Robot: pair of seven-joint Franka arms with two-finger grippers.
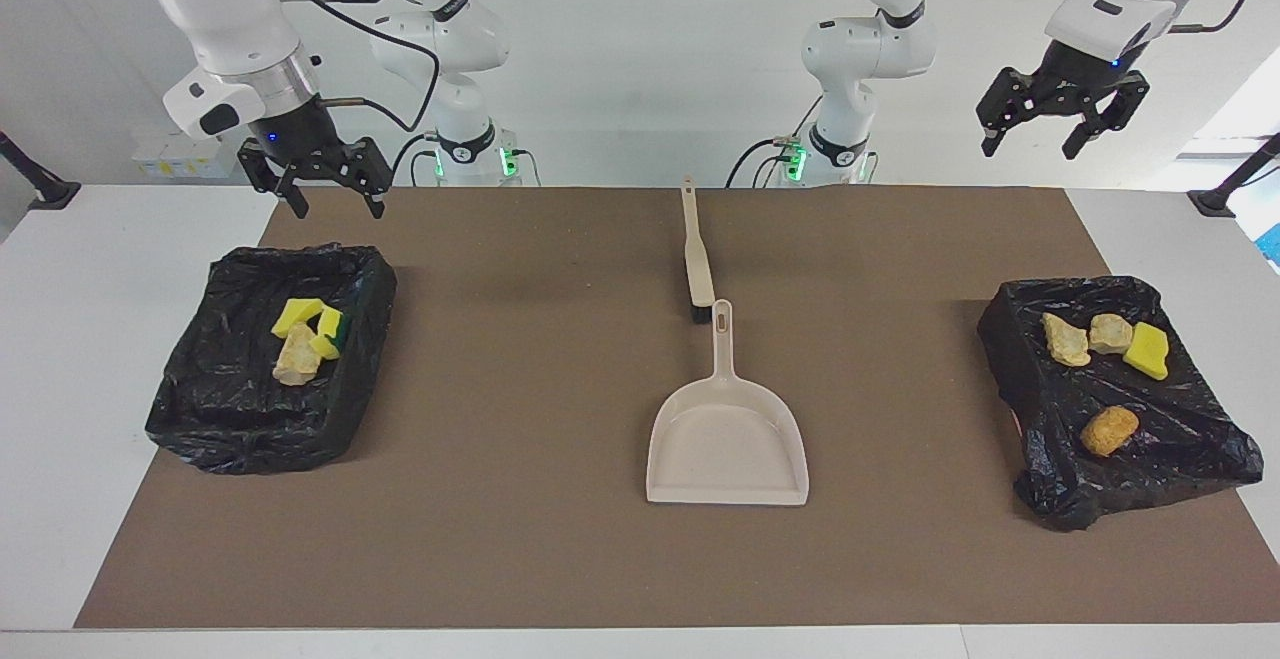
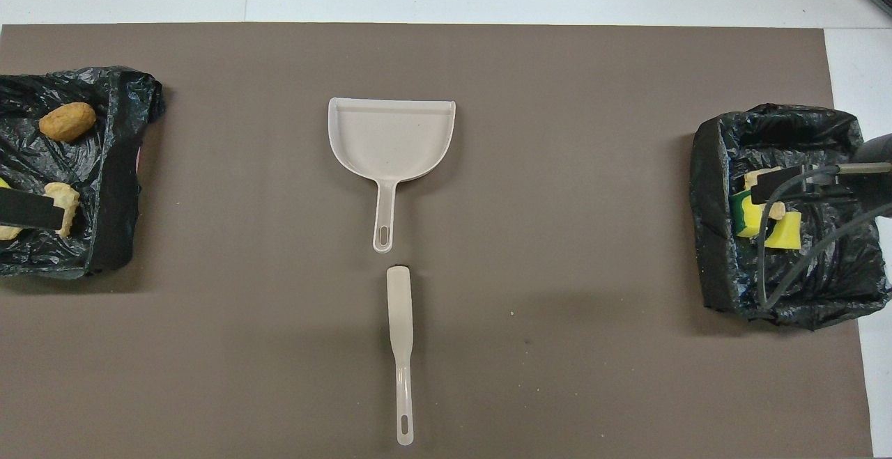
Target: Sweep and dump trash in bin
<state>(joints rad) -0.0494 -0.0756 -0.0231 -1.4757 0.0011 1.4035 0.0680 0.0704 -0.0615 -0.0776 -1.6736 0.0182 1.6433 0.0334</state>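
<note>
The trash lies in 2 black-lined bins: 4 scraps point(image 1: 1100, 354) at the left arm's end, the rest point(image 1: 305, 334) at the right arm's end. The dustpan point(image 1: 727, 444) and brush point(image 1: 697, 257) lie between them, handles pointing toward the robots. Left gripper point(image 1: 1062, 114) and right gripper point(image 1: 313, 174) hang raised, fingers spread, about equally near the brush.

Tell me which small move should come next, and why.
Probably lower the right tool toward the brush handle: both it and the left tool hang open and empty, and the brush and dustpan lie untouched mid-table.
</note>
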